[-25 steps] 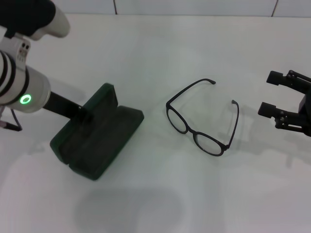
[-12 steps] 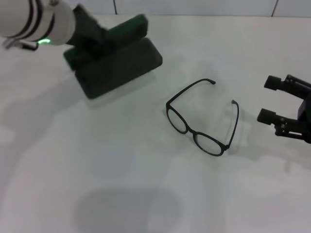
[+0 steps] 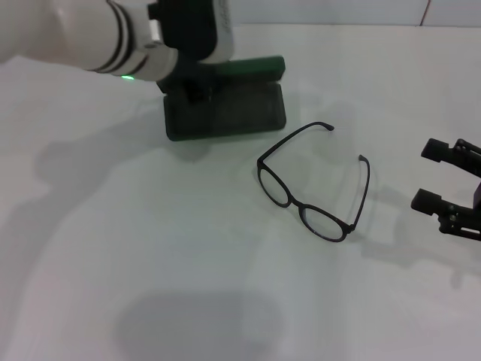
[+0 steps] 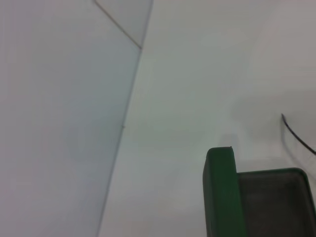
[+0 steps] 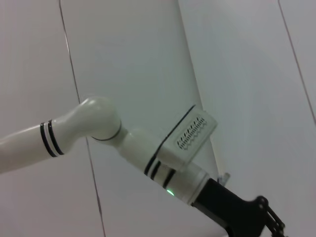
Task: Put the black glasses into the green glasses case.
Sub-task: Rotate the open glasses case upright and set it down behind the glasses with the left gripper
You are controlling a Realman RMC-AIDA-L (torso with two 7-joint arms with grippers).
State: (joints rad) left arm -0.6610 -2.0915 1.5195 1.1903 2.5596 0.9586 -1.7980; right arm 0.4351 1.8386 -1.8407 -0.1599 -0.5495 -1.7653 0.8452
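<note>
The green glasses case (image 3: pixel 225 113) is held open above the far middle of the white table, its lid (image 3: pixel 252 68) raised at the back. My left gripper (image 3: pixel 192 89) is shut on the case's left end. In the left wrist view the case's green lid edge (image 4: pixel 219 192) and dark lining (image 4: pixel 274 202) show. The black glasses (image 3: pixel 314 184) lie on the table right of the case, temple arms unfolded and pointing away from me; one temple tip shows in the left wrist view (image 4: pixel 296 136). My right gripper (image 3: pixel 434 177) is open and empty, right of the glasses.
The white table (image 3: pixel 150 248) ends at a tiled wall (image 3: pixel 316 9) just behind the case. The right wrist view shows my left arm (image 5: pixel 98 123) in front of wall panels.
My left gripper has carried the open case from the near left up and rightwards to the far middle, turning it. The right gripper has drawn slightly right and down. The glasses have not moved.
</note>
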